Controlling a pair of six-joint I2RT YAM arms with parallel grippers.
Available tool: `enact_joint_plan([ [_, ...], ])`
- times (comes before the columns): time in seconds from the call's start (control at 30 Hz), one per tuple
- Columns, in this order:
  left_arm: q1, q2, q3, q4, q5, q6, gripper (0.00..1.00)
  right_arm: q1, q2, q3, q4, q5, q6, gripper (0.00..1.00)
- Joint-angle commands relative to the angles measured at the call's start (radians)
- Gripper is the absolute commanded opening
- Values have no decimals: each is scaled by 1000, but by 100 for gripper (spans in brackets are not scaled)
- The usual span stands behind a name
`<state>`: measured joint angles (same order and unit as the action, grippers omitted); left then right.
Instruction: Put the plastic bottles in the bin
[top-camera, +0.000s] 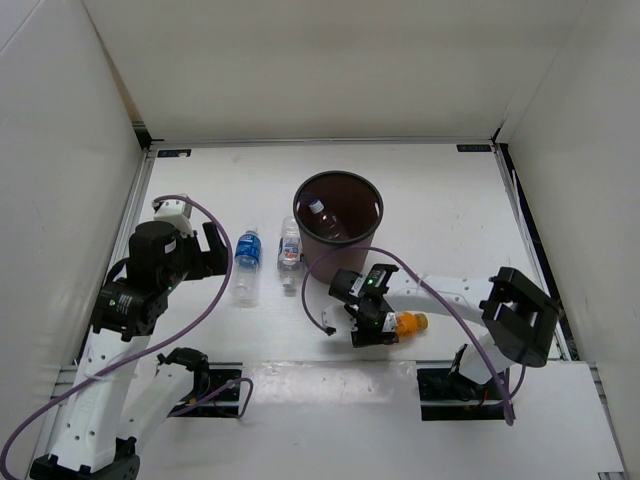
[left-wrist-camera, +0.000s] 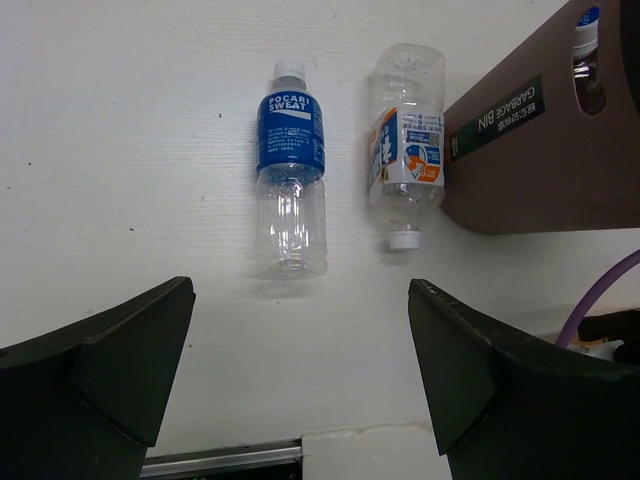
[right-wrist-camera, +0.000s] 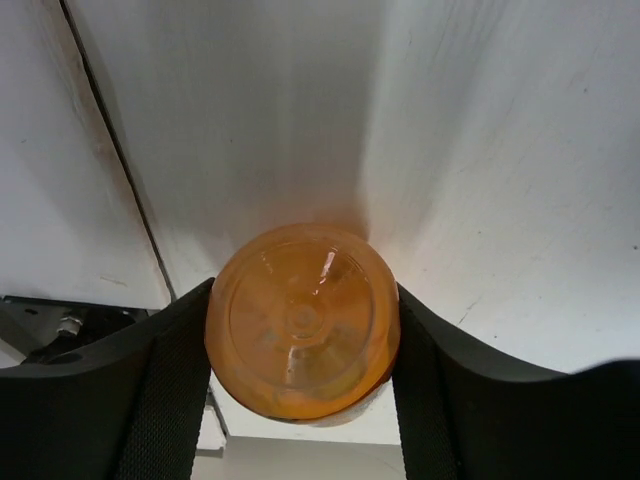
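The dark brown bin (top-camera: 338, 237) stands at the table's middle, with a clear bottle (top-camera: 316, 208) inside it. The blue-label bottle (top-camera: 247, 262) and the pale-label bottle (top-camera: 290, 243) lie side by side left of the bin. In the left wrist view the blue-label bottle (left-wrist-camera: 290, 170), the pale-label bottle (left-wrist-camera: 405, 150) and the bin (left-wrist-camera: 540, 170) show ahead. My left gripper (top-camera: 215, 250) is open and empty, short of the blue-label bottle. My right gripper (top-camera: 372, 328) is shut on the short orange bottle (top-camera: 408, 324), in front of the bin. Both fingers press the orange bottle's (right-wrist-camera: 302, 335) sides.
White walls enclose the table on three sides. Purple cables (top-camera: 320, 300) loop over the table near both arms. A metal rail (left-wrist-camera: 220, 458) and the black arm mounts (top-camera: 455, 385) run along the near edge.
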<state>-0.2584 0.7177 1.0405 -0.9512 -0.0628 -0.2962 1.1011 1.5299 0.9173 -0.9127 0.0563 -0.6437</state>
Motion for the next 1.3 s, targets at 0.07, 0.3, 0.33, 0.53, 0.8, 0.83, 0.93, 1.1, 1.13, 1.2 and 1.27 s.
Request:
enact_joint_plan([
  [0.07, -4, -11, -7, -9, 9, 9, 100, 2, 33, 26, 21, -3, 24, 36],
  [0.3, -5, -9, -7, -11, 3, 9, 100, 14, 3, 80, -18, 19, 78, 0],
  [0.33, -5, -9, -7, -11, 3, 8, 100, 22, -11, 78, -18, 23, 82, 0],
  [0.53, -8, -3, 0, -12, -11, 6, 100, 118, -292, 77, -6, 33, 166, 0],
  [0.8, -7, -7, 1, -14, -42, 0, 100, 80, -857, 71, 213, -115, 231, 0],
  [0.83, -7, -6, 0, -11, -43, -1, 100, 83, -888, 75, 306, -61, 246, 0],
  [0.93, -7, 3, 3, -12, -52, -3, 100, 88, -970, 87, 481, 154, 338, 0],
  [1.1, -5, 25, 6, -9, -54, -4, 100, -70, -805, 273, 586, 160, 409, 0],
  [1.13, -4, 32, 6, -8, -52, -3, 100, -104, -728, 307, 586, 163, 480, 0],
  [1.2, -5, 40, 3, -11, -55, -3, 100, -265, -634, 437, 598, 122, 635, 0],
  [1.27, -4, 57, 4, -8, -54, -4, 100, -437, -530, 478, 662, -121, 694, 0],
])
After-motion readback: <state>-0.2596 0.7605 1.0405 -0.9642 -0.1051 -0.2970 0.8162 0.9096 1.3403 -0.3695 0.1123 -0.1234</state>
